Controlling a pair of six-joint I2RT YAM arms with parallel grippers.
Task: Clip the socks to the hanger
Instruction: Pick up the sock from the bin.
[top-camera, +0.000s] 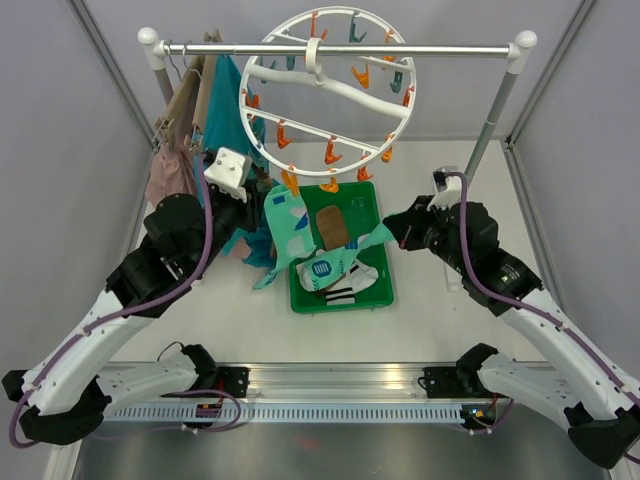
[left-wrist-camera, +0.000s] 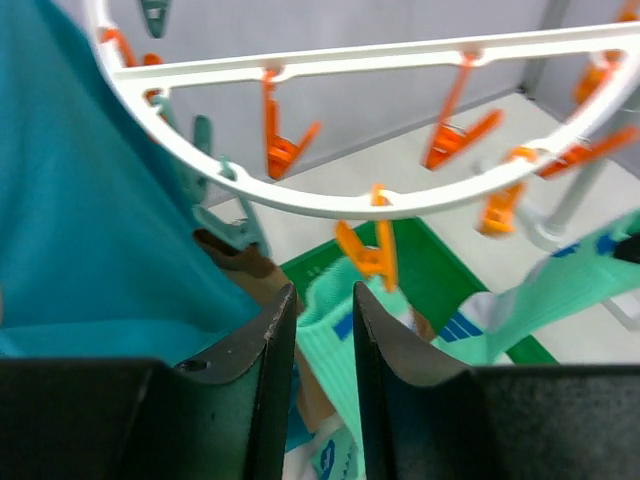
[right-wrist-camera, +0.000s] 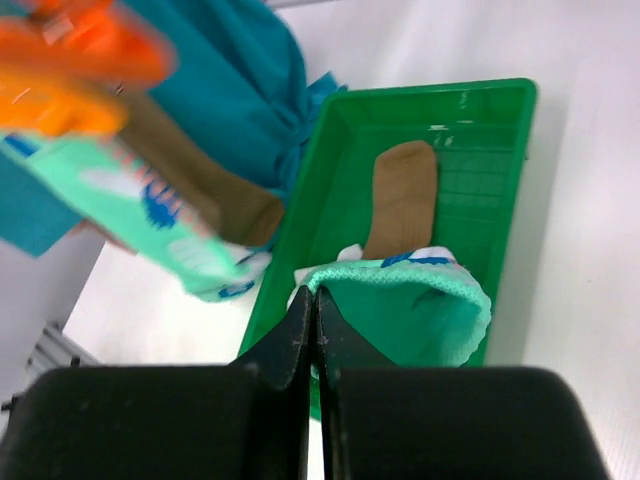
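Note:
The round white hanger (top-camera: 352, 92) hangs from the rail, and its ring (left-wrist-camera: 330, 205) shows close in the left wrist view. A mint sock (top-camera: 290, 228) hangs from an orange peg (left-wrist-camera: 375, 255). My left gripper (top-camera: 262, 203) is beside its cuff (left-wrist-camera: 335, 320), jaws a little apart (left-wrist-camera: 322, 295), not pinching it. My right gripper (top-camera: 392, 233) is shut (right-wrist-camera: 316, 300) on the cuff of a second mint sock (right-wrist-camera: 420, 310), which stretches up from the green tray (top-camera: 340, 302). A brown sock (top-camera: 332, 227) and a white striped sock (top-camera: 352, 283) lie in the tray. Another brown piece (left-wrist-camera: 235, 262) hangs under a teal peg.
A large teal garment (top-camera: 228, 110) and a pink-beige garment (top-camera: 170, 170) hang on tan hangers at the rail's left end, close behind my left arm. The rail's right post (top-camera: 495, 110) stands behind my right arm. Grey walls enclose the table.

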